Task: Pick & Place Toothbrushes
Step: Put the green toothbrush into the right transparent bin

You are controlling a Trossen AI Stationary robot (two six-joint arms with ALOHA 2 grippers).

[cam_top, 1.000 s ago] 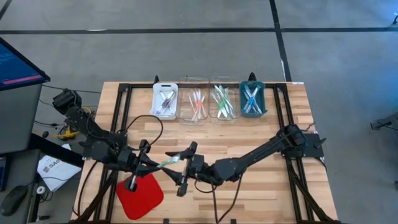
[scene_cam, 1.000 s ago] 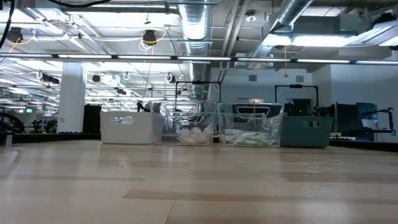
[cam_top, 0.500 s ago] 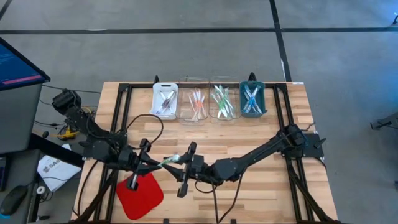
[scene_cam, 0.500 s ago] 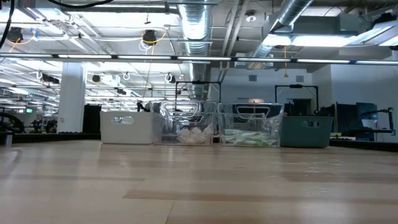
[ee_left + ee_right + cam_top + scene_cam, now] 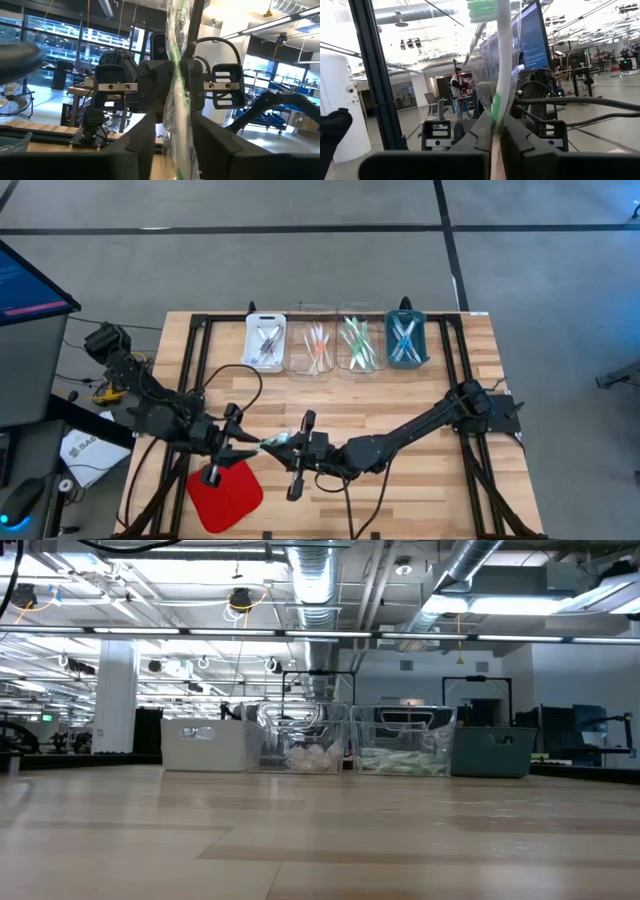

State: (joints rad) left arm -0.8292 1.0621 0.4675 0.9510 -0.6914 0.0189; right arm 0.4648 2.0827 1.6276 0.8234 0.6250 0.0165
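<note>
A toothbrush (image 5: 275, 441), white with green accents and in a clear wrapper, hangs above the table's near middle between my two grippers. My right gripper (image 5: 292, 450) is shut on it; in the right wrist view the toothbrush (image 5: 501, 50) rises past the gripper (image 5: 497, 127). My left gripper (image 5: 254, 446) faces it from the left. Its fingers stand open on either side of the toothbrush (image 5: 177, 75), with a gap showing beside the wrapper. Neither arm shows in the low view. My right gripper pinches the toothbrush's handle (image 5: 495, 112) between its two fingers. The fingers come nearly level from the table's right side, and the brush rises from the fingertips and leans back over the right gripper, its green bristle head (image 5: 482, 7) at the far end. It is lifted clear of the table.
Four small trays stand in a row at the table's far edge: white (image 5: 265, 340), two clear ones (image 5: 312, 345) (image 5: 357, 343) and teal (image 5: 405, 338), each holding several toothbrushes. A red pad (image 5: 225, 488) lies at the near left under the left arm.
My right gripper has shut on the toothbrush, which has stayed in place above the table. My left gripper's fingers have parted from it. Neither arm has shifted.
</note>
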